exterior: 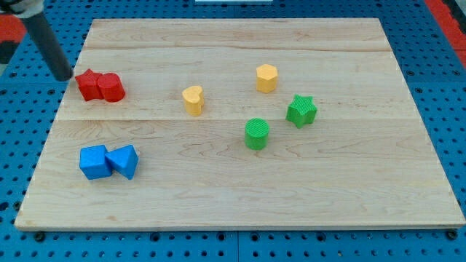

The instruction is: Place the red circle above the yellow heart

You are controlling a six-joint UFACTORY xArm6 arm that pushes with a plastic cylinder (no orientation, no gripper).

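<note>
While the rod sits off the board's left edge, layout as follows:

red circle (111, 87): upper-left part of the counter, touching a second red block on its left side.
red star-like block (88, 84): pressed against the red circle, nearest the left edge; exact shape hard to make out, looks star-ish.
my tip (65, 76): just left of the red pair, near the red star-like block but a small gap shows; over the board's left edge, at the line where wood meets the blue pegboard. Rod leans up toward the view's top-left corner.
jaws: none on this arm, only the rod, so open/closed does not apply.
yellow heart (193, 100): right of the red circle, well apart from it, slightly lower in the view; standing alone.
yellow hexagon-like block (266, 78): further right and higher than the heart, toward the view's top; apart from everything.
green circle (256, 134): below and right of the heart, near board centre.
green star (301, 110): right of and above the green circle, near but not touching; below the yellow hexagon-like block.
blue cube (95, 161): lower-left, below the red pair, well apart from them.
blue triangle-like block (124, 160): touching the blue cube's right side.
counter (291, 196): pale wooden board, plank seams running left-right, lying on blue perforated pegboard (14, 153).
relation to task: red circle is left of the yellow heart, roughly level with it, not above it.
</note>
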